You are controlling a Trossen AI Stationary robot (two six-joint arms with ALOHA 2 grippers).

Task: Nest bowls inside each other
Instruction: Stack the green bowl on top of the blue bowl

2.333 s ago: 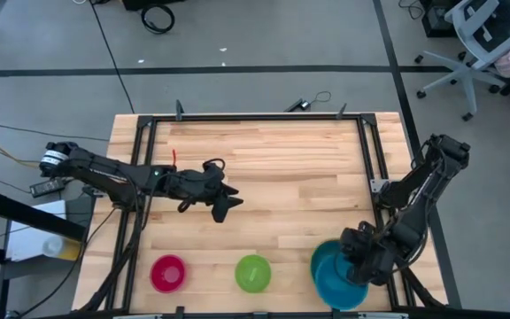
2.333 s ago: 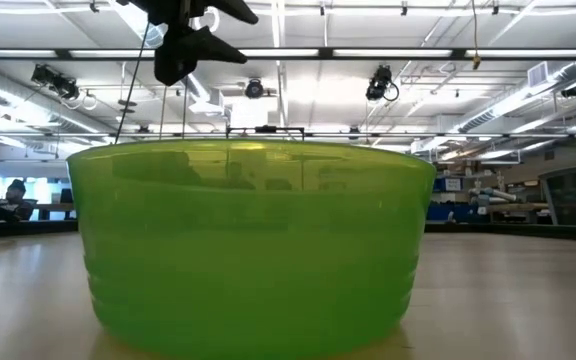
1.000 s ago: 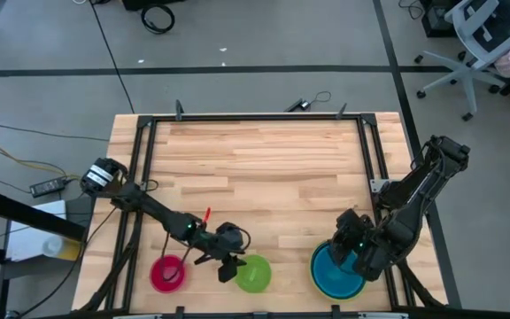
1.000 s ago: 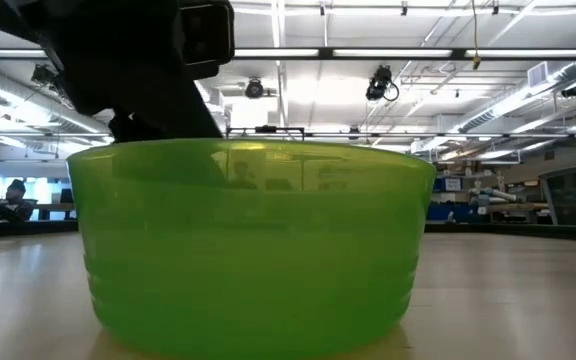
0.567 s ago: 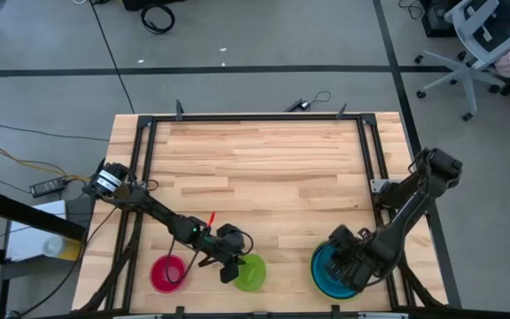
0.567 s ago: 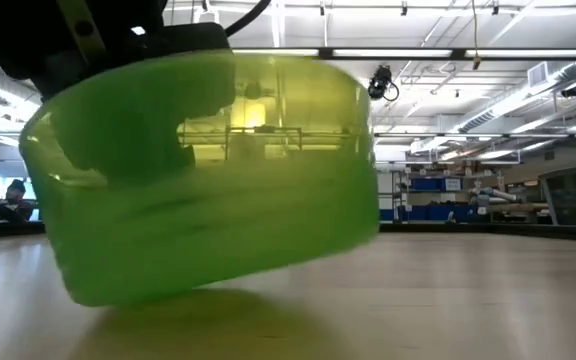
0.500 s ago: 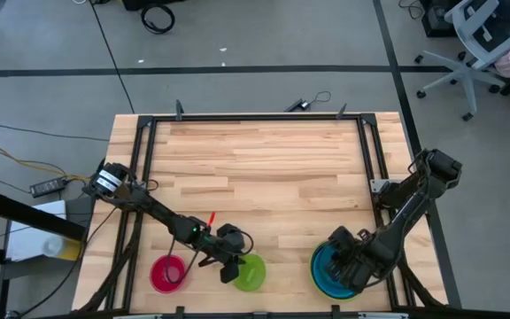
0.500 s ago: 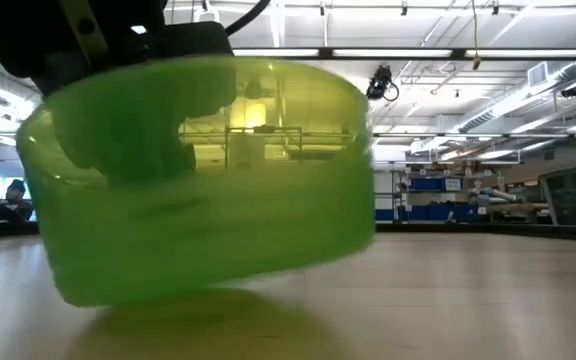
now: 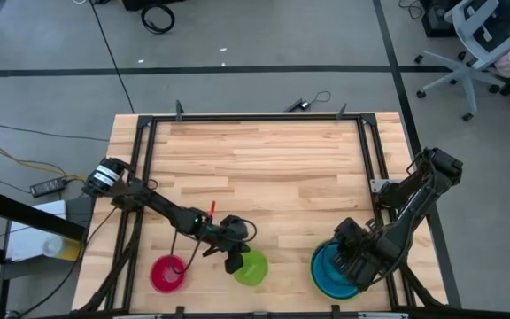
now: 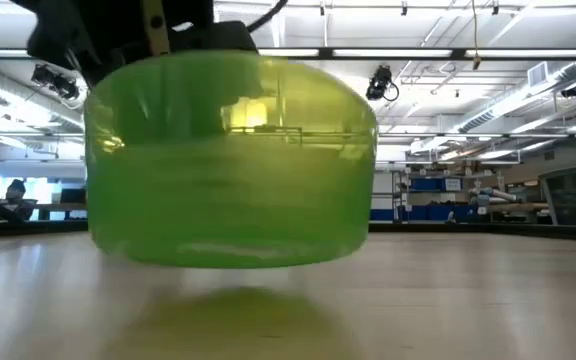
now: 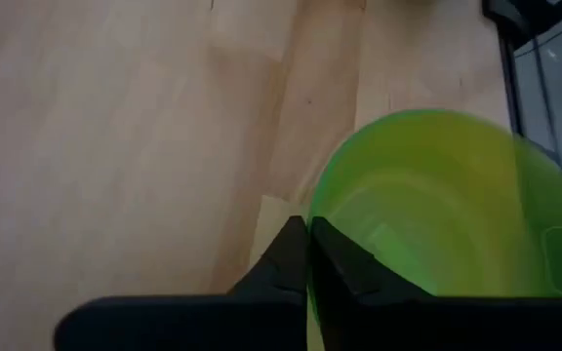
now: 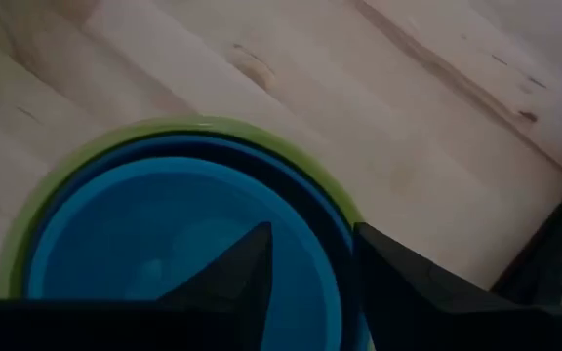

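1. Left gripper (image 11: 307, 255): pinched tight on the rim of the green bowl (image 9: 251, 268), one finger inside the wall, one outside. In the low view the bowl hangs clear of the table (image 9: 273, 168), its shadow beneath it.
2. Right gripper (image 12: 310, 255): fingers spread, holding nothing, just above the stack (image 9: 336, 273), which is a cyan bowl (image 12: 179, 239) seated in a lime bowl (image 12: 52, 175) at the near right corner.
3. Red bowl (image 9: 167, 273): near left, loose, beside the green bowl.
4. Risk, slip: a one-sided rim pinch on thin plastic may let the bowl swing or drop during travel.
5. Risk, collision: the right gripper sits over the stack; carrying the green bowl there could strike it.
6. Risk, misfit: a tilted release may leave the bowl propped on the rim, not nested.
7. Surface: pale wood planks in a black frame.
8. Room: grey floor, cables, an office chair (image 9: 481, 40); a long hall under strip lights.
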